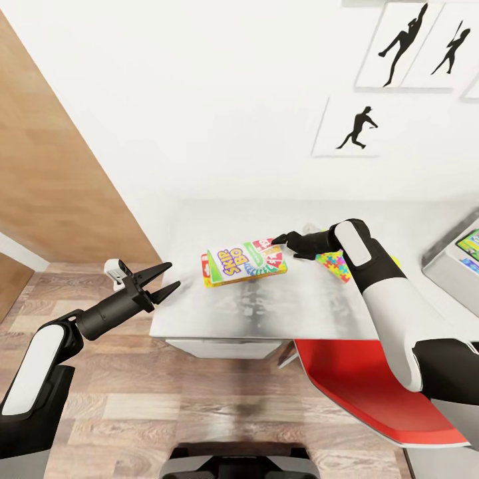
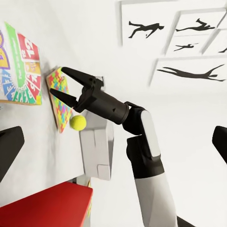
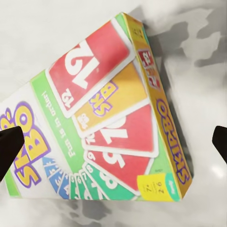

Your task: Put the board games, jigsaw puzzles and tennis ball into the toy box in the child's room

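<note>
The flat green-yellow Skip-Bo game box (image 1: 244, 263) lies on the pale marbled tabletop (image 1: 266, 313), long axis crosswise; the right gripper (image 1: 279, 239), fingers spread, hovers at its near end, nearer than the left gripper (image 1: 166, 278), also spread.

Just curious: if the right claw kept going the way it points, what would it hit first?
Probably the Skip-Bo box: the open right claw points at its near end on the table, though the remaining gap is unclear.
</note>
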